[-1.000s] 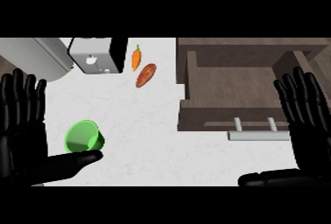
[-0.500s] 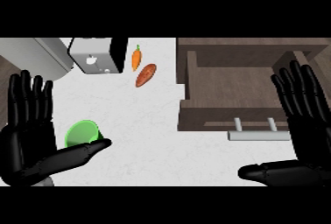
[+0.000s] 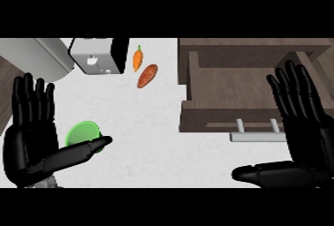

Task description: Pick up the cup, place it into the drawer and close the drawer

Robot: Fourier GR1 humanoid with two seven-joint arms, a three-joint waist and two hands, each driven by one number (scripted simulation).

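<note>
Left hand (image 3: pixel 32 141) low at the view's left, fingers (image 3: pixel 32 95) straight and spread, thumb just above the small green plastic cup (image 3: pixel 83 133) on the white desk (image 3: pixel 146 128); nothing grasped. Right hand (image 3: pixel 303 132) at the right edge, fingers straight, resting. Beyond, the dark wooden drawer (image 3: pixel 238 90) stood open, its inside bare. Judged: 0 of 3 steps done: pick, place and close all remained.

The green cup (image 3: pixel 83 135) sits on the white desk (image 3: pixel 150 132); the dark wooden drawer (image 3: pixel 225 90) stands open, well apart.
</note>
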